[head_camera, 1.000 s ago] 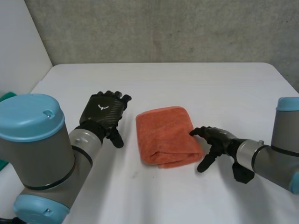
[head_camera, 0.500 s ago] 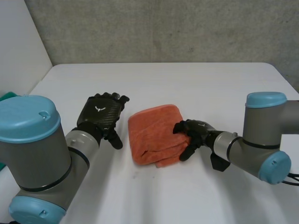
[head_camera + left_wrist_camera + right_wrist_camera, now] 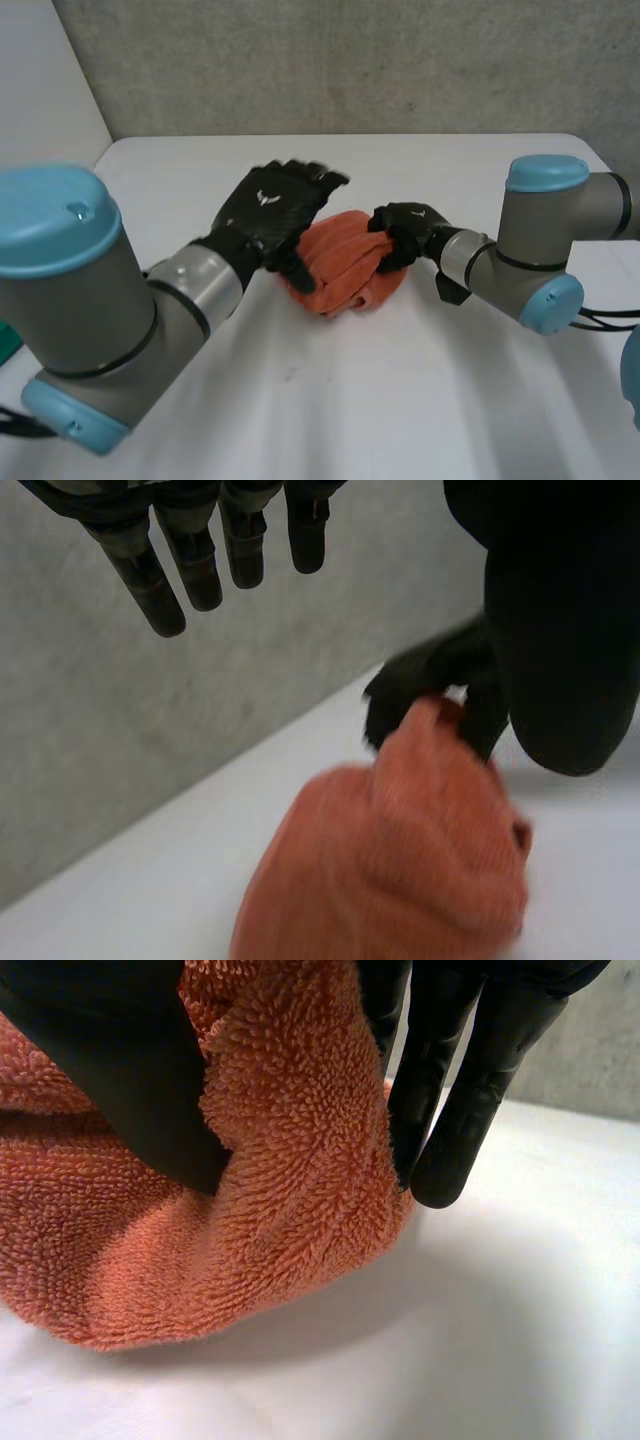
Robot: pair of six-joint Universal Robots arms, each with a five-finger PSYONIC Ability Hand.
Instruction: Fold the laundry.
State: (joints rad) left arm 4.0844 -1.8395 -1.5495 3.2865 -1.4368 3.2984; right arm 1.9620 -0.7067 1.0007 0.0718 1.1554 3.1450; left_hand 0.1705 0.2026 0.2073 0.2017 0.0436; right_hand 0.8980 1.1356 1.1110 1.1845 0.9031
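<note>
The orange towel (image 3: 345,268) lies bunched in a rumpled heap near the middle of the white table (image 3: 400,400), between the two hands. The right hand (image 3: 405,230) grips the towel at the edge on the robot's right. In the right wrist view its thumb (image 3: 110,1070) presses into the terry pile from one side and its fingers (image 3: 455,1110) come down on the other. A thick fold of cloth is pinched between them and held up as a peak, while the rest of the towel sags onto the table.

The left hand (image 3: 272,210) hovers over the towel's left part, back of the hand up. In the left wrist view its fingers (image 3: 180,570) are straight, slightly splayed and clear of the cloth, holding nothing. Whether its thumb touches the towel cannot be told. The same view shows the right hand's fingertips clamped on the towel's raised peak.
</note>
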